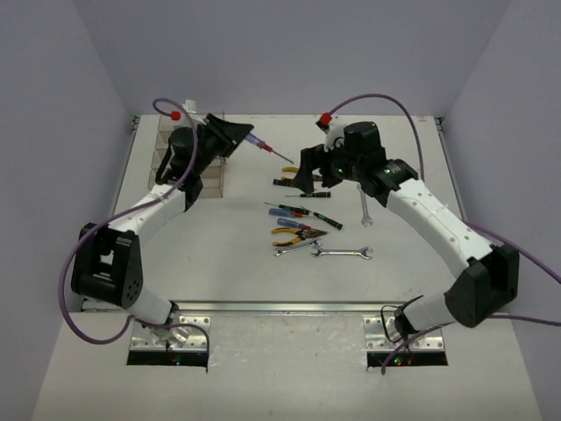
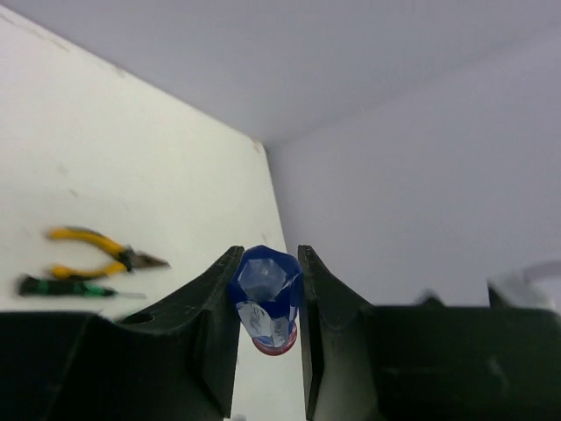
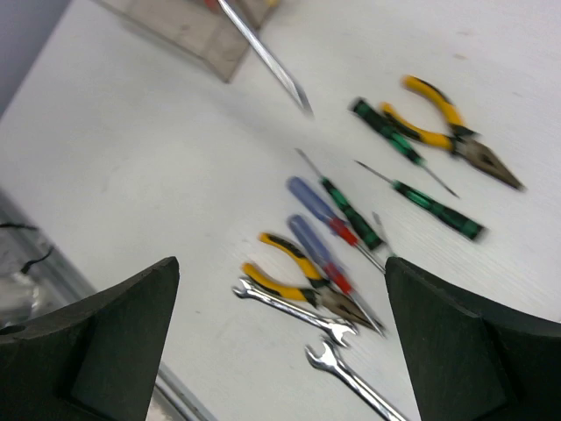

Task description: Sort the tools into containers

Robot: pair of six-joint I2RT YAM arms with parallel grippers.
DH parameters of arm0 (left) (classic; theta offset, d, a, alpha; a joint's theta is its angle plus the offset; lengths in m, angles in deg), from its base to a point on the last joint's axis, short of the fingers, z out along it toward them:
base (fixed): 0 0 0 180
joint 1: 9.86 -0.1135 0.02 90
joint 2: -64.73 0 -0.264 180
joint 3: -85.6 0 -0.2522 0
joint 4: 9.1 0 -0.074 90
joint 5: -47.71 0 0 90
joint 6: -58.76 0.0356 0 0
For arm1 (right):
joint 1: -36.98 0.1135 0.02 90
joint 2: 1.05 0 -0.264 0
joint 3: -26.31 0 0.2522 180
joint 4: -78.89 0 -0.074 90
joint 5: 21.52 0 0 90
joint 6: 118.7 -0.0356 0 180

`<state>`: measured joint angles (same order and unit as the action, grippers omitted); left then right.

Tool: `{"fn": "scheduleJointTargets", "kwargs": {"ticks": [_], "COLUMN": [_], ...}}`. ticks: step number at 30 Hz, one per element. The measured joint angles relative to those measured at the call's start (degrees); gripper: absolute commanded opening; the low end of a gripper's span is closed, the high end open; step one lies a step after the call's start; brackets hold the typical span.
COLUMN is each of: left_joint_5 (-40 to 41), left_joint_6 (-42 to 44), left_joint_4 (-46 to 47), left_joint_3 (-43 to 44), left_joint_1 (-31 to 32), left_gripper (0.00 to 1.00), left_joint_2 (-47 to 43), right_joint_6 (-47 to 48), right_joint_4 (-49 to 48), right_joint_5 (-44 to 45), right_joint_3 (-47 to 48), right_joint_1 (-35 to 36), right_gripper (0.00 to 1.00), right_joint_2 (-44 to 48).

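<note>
My left gripper (image 1: 238,138) is shut on the blue handle of a screwdriver (image 2: 266,294) and holds it in the air beside the clear containers (image 1: 209,180). Its red collar and shaft (image 1: 273,152) point right toward the right arm. The right gripper (image 1: 316,181) hangs open and empty over the spread of tools. In the right wrist view its fingers (image 3: 105,342) stand wide apart above yellow-handled pliers (image 3: 302,281), two blue screwdrivers (image 3: 317,232) and two wrenches (image 3: 298,309).
More tools lie mid-table: black-green screwdrivers (image 1: 302,183), a second pair of pliers (image 3: 447,123) and a lone wrench (image 1: 365,207) to the right. A corner of a clear bin (image 3: 193,31) shows at the top of the right wrist view.
</note>
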<state>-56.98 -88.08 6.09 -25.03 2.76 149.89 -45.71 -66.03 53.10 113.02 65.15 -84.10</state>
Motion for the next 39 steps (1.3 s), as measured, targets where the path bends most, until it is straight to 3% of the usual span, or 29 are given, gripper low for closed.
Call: {"fn": "scheduleJointTargets", "kwargs": {"ticks": [4,8,16,18,20,22,23,24,25,28,33,36,37,39], "left_joint_5": [9.7,16.6,21.8,21.8,21.8,21.5,21.3,21.0,20.6,20.5,23.5,27.0,27.7,27.8], "left_joint_6": [-0.9,-1.4,3.8,4.1,4.1,4.0,3.7,3.4,3.1,2.7,2.8,3.6,3.8,4.1], "left_joint_4": [-7.7,-13.3,-22.0,-22.4,-22.8,-23.2,-23.4,-23.2,-22.6,-22.5,-30.2,-40.0,-42.5,-46.3], "left_joint_3": [12.7,27.4,53.8,55.3,55.4,55.5,55.6,55.7,55.9,55.8,55.0,59.3,59.9,56.9], "left_joint_1": [-10.6,-18.5,-22.5,-22.5,-22.5,-22.5,-22.5,-22.5,-22.5,-22.5,-22.5,-22.5,-22.6,-22.6], "left_gripper": [0.00,0.00,0.01,0.10,0.27,0.58,0.68,0.76,0.78,1.00,1.00,1.00,1.00,1.00], "left_joint_2": [9.4,23.5,48.3,51.2,53.1,54.5,55.0,55.3,55.4,54.2,49.1,45.4,43.7,37.2], "right_joint_6": [-0.4,-0.3,-0.4,-0.4,-0.3,-0.2,-0.1,-0.1,0.0,0.3,1.6,2.9,3.7,5.5], "right_joint_4": [0.4,0.2,0.9,1.1,1.1,1.2,1.3,1.3,1.4,1.5,2.1,2.2,2.2,1.5], "right_joint_5": [7.6,8.8,7.6,7.3,7.2,7.2,7.2,7.1,7.1,7.2,7.4,7.0,6.4,5.3], "right_joint_3": [-7.9,-13.8,-22.1,-22.4,-22.4,-22.4,-22.4,-22.4,-22.4,-22.3,-19.8,-17.9,-17.1,-15.3], "right_joint_1": [-4.3,-5.5,-5.9,-5.9,-5.9,-5.9,-5.9,-5.9,-5.9,-5.9,-6.0,-5.9,-5.9,-5.3], "right_gripper": [0.99,0.99,0.99,0.99,0.99,0.99,0.99,0.99,0.99,0.99,0.99,0.98,0.94,0.73], "right_joint_2": [11.5,19.6,24.0,24.0,24.0,24.0,24.0,24.0,24.0,23.9,18.5,12.2,9.8,4.1]}}
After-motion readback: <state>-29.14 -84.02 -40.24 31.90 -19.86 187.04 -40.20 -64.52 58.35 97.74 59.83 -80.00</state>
